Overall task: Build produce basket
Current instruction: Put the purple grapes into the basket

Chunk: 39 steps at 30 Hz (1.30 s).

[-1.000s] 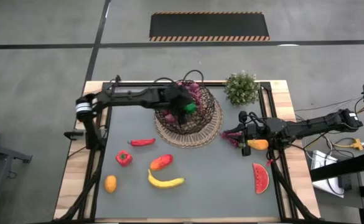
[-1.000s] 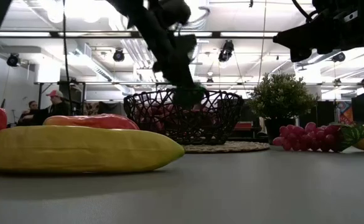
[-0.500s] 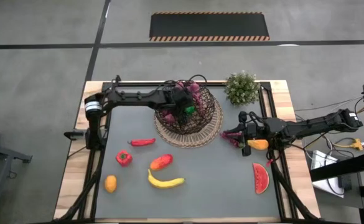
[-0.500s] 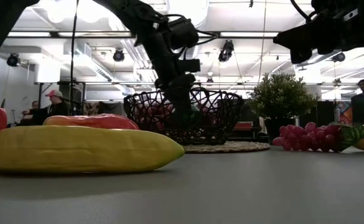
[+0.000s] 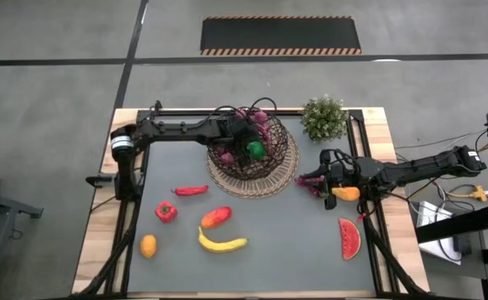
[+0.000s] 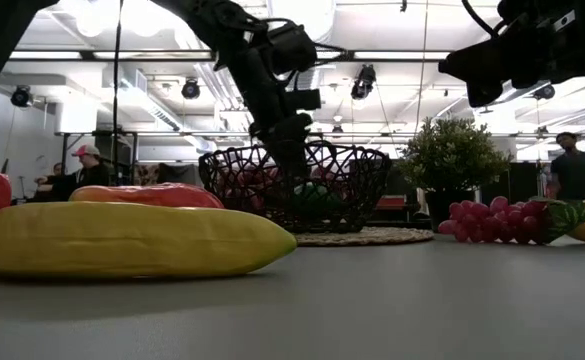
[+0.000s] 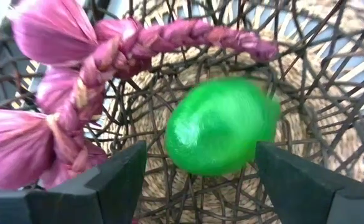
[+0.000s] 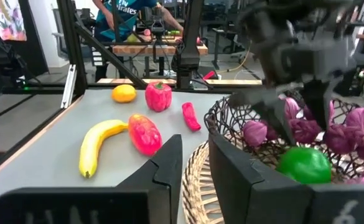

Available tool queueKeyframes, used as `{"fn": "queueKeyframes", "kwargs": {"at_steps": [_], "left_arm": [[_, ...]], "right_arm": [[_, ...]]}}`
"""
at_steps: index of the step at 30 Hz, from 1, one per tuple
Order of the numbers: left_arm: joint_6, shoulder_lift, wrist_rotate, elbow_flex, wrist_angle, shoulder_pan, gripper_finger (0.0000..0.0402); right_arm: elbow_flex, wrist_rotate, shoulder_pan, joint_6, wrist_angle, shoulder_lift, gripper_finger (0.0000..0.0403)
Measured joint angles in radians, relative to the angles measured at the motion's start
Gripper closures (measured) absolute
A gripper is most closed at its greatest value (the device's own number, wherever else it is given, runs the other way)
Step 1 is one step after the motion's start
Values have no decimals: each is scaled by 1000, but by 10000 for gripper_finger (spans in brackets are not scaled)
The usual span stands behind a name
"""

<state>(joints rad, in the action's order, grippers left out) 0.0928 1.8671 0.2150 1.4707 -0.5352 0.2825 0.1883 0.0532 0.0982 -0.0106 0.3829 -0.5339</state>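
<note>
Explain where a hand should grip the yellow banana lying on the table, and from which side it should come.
Grip the banana at its thick middle, coming straight down from above. It lies flat on its side on the table, a long shallow curve, so fingers set across its narrow width should close on it best. Open space lies along both of its long sides, though the red-orange fruit sits close.

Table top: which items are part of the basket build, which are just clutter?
Job items: basket on its woven mat; lime and purple garlic braid in the basket; grapes, chili, red pepper, banana, orange, watermelon slice.

Not part of it: potted plant.
</note>
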Motion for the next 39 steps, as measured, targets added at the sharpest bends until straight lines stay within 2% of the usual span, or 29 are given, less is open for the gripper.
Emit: {"fn": "queueKeyframes", "kwargs": {"at_steps": [6,11,15,20,28,33,39], "left_arm": [[-9,-95,0,-12,9,-58,121],[-9,-170,-1,-68,89,-186,121],[-9,-240,-4,-170,236,-306,121],[0,-333,-4,-351,490,-435,121],[68,-519,-1,-618,802,-502,121],[136,-657,1,-734,869,-488,121],[160,-783,3,-840,995,-468,121]], "right_arm": [[0,35,0,113,-31,0,305],[0,37,0,189,-54,0,275],[0,41,0,220,-58,0,252],[2,107,0,220,-58,-27,236],[119,131,0,148,-79,-153,236],[263,130,0,115,-279,-228,248],[453,131,0,204,-679,-272,263]]}}
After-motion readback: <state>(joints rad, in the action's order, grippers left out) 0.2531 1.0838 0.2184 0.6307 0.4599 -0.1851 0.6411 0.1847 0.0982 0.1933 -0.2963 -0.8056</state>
